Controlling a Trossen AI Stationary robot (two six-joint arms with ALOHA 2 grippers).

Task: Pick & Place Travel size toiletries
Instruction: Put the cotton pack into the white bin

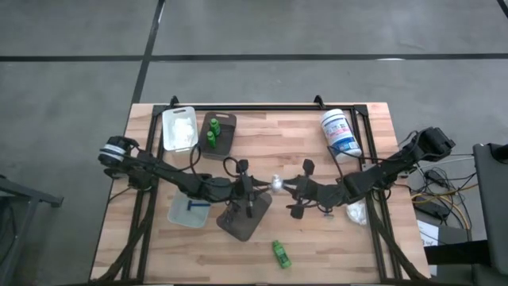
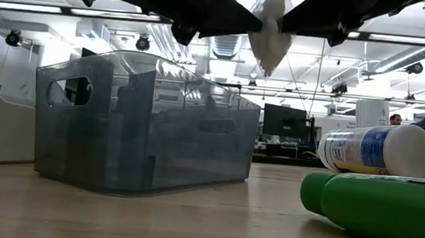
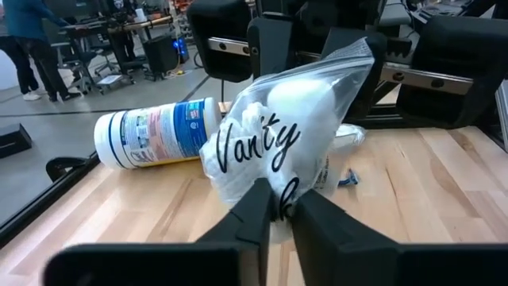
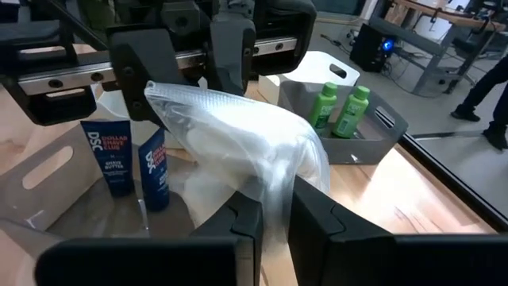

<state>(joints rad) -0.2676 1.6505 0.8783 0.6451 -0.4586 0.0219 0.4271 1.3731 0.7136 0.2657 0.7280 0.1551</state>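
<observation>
Two end effectors clamp one white packet above the desk

The left end effector (image 3: 276,208) and the right end effector (image 4: 274,216) both pinch the white packet (image 1: 276,183), lettered "Vanity", held aloft at mid-desk (image 1: 317,254); two blue tubes (image 4: 133,163) reading "DSC Dollar Shave Club Shave Butter" stand in the grey tray (image 1: 242,218); green bottles (image 1: 211,133) sit in the dark grey tray (image 1: 222,135) at 11 o'clock; one green bottle (image 1: 281,253) lies at 6 o'clock.

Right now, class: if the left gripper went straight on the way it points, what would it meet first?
The left gripper, shut on the clear plastic packet of white contents, points at the right gripper, which grips the same packet. It would likely meet that first, though depth is unclear.
</observation>
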